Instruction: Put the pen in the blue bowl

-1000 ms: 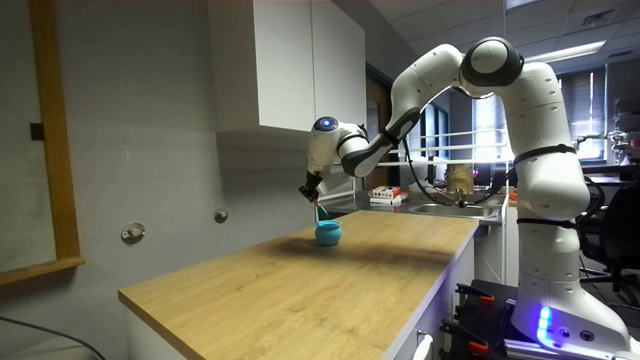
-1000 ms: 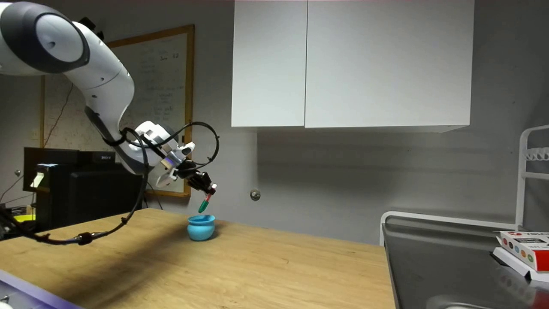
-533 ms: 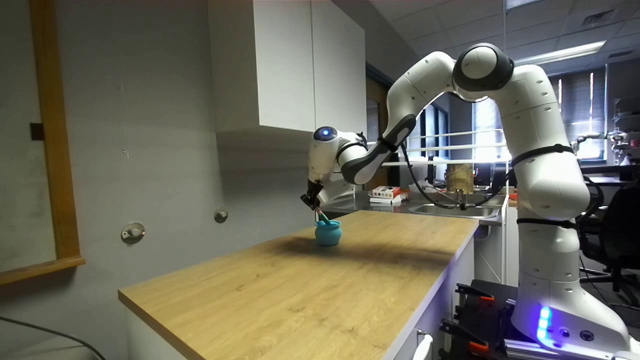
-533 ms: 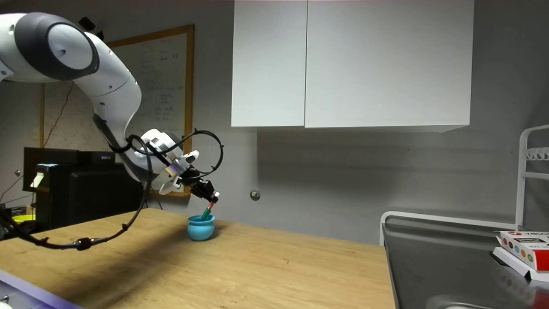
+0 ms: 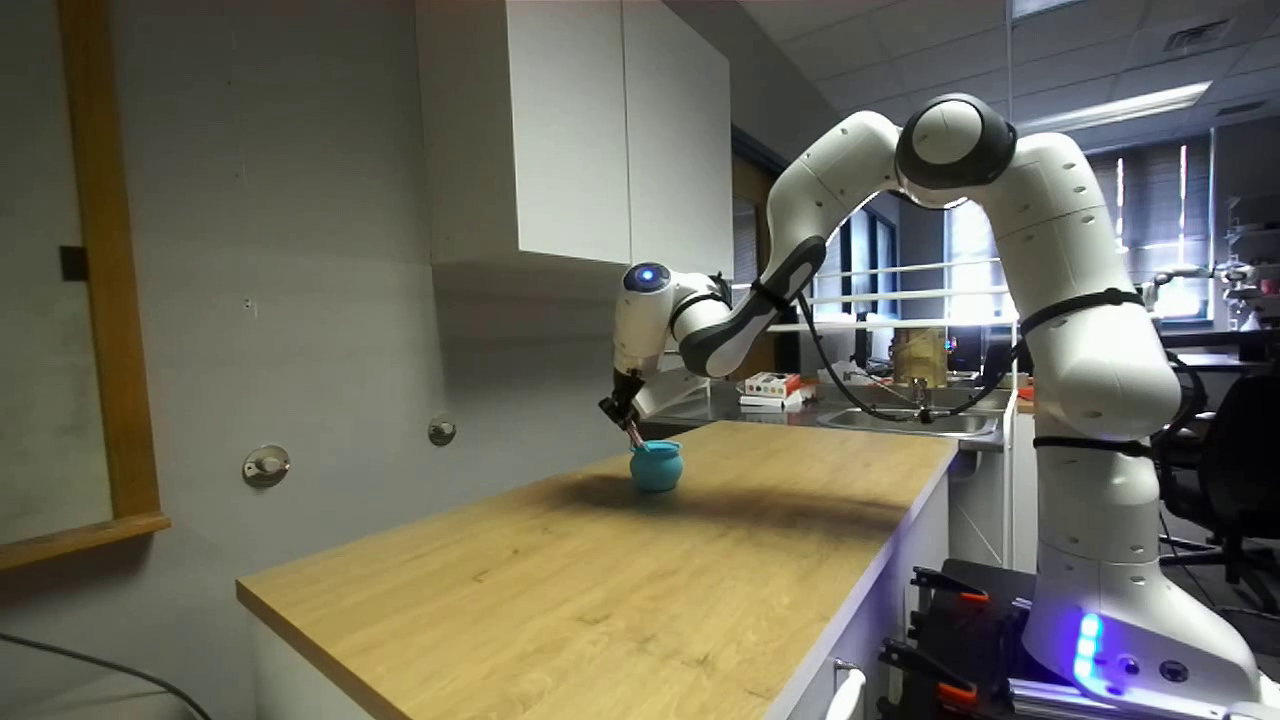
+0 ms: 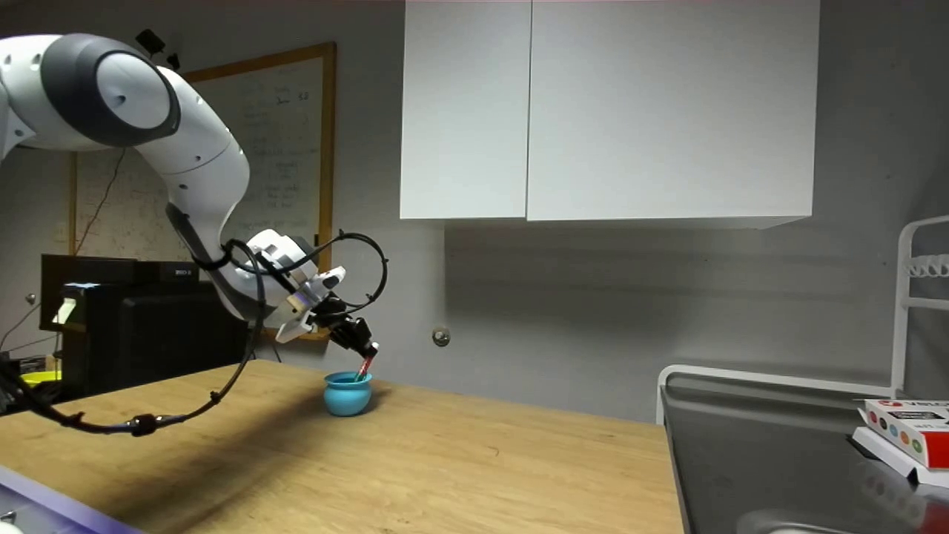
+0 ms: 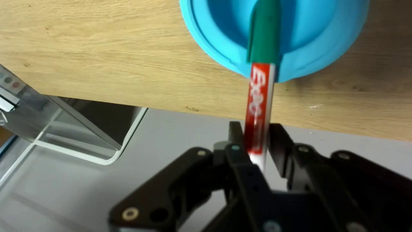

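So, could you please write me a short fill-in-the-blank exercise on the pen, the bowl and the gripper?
1. The cap of the pen is coloured ____.
2. In the wrist view, the white lettering on the red label spells ____.
3. The gripper holds the pen so that the capped end lies ____ the blue bowl, not outside it.

Missing words, in order: green; Expo; inside.

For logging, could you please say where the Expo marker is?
The Expo marker is right of centre in the wrist view, in the gripper, its green cap reaching into the blue bowl.
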`<action>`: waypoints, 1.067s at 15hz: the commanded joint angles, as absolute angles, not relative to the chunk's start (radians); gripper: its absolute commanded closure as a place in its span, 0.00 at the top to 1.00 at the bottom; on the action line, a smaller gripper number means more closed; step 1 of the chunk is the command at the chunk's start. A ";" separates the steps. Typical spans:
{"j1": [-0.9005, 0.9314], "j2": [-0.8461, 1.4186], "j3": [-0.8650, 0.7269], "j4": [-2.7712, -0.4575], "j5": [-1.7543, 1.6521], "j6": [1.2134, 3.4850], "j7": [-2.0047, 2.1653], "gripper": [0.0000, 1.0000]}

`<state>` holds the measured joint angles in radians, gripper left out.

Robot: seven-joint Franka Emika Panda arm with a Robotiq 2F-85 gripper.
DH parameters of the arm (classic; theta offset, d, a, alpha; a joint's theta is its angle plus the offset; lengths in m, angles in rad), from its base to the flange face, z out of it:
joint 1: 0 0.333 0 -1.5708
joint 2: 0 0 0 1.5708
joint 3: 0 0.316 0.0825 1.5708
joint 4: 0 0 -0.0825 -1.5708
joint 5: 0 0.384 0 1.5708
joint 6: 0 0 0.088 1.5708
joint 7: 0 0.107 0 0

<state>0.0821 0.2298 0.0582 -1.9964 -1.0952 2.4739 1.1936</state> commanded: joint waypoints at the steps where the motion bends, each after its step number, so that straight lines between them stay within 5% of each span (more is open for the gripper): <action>1: 0.099 0.249 0.043 -1.976 -1.113 2.479 1.222 0.61; 7: 0.099 0.235 0.050 -1.994 -1.084 2.474 1.190 1.00; 16: 0.108 0.064 0.095 -2.153 -0.680 2.491 0.727 1.00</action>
